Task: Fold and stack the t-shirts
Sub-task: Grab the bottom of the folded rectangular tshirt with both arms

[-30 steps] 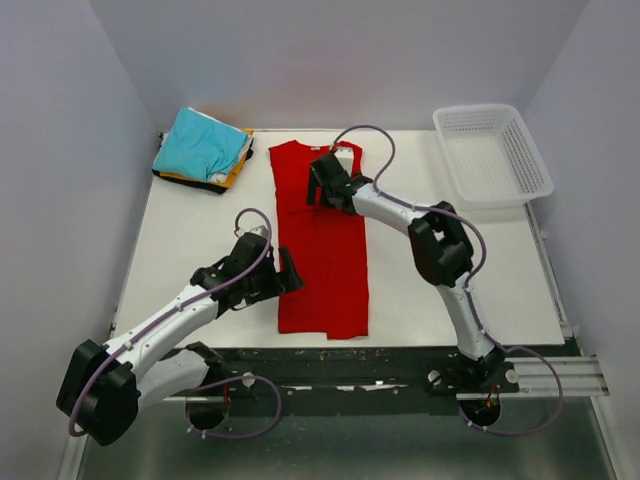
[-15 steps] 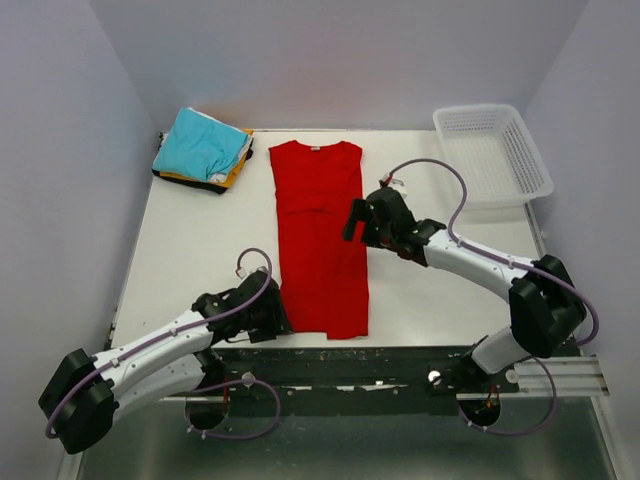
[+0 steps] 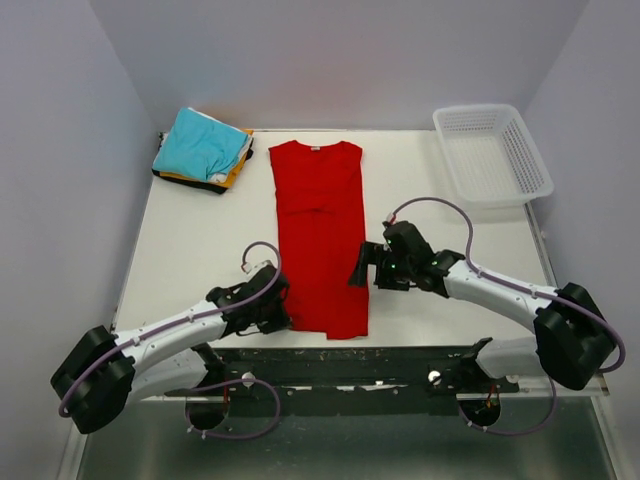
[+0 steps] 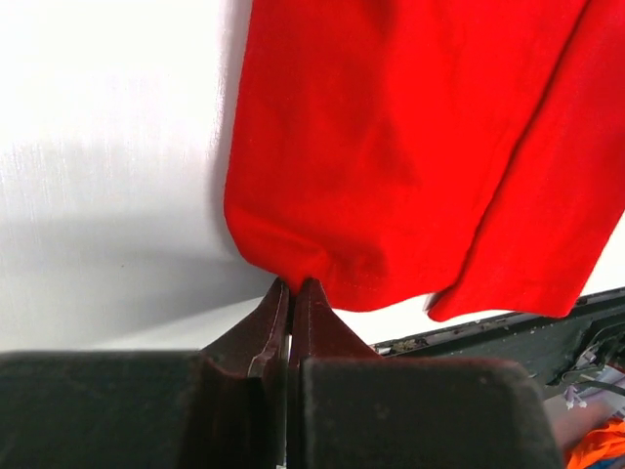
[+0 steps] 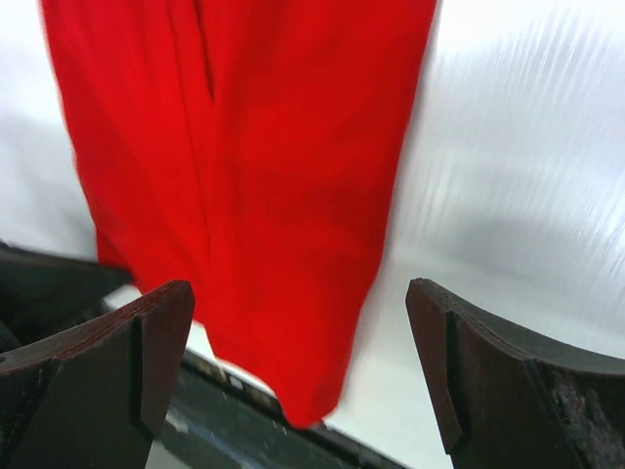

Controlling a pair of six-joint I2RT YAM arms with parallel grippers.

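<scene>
Red t-shirt (image 3: 321,240) flat, left claw (image 4: 290,293) now pinching its hem, right claw (image 5: 298,362) agape, moved nearer.

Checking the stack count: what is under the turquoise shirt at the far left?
Under the turquoise shirt, white, yellow-orange and black edges peek out. Their number and folding are hidden beneath it.

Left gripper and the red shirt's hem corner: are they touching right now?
Touching. The left wrist view shows the left gripper, its fingers pressed together, tips meeting the bunched near-left hem corner of the red t-shirt with no gap.
</scene>
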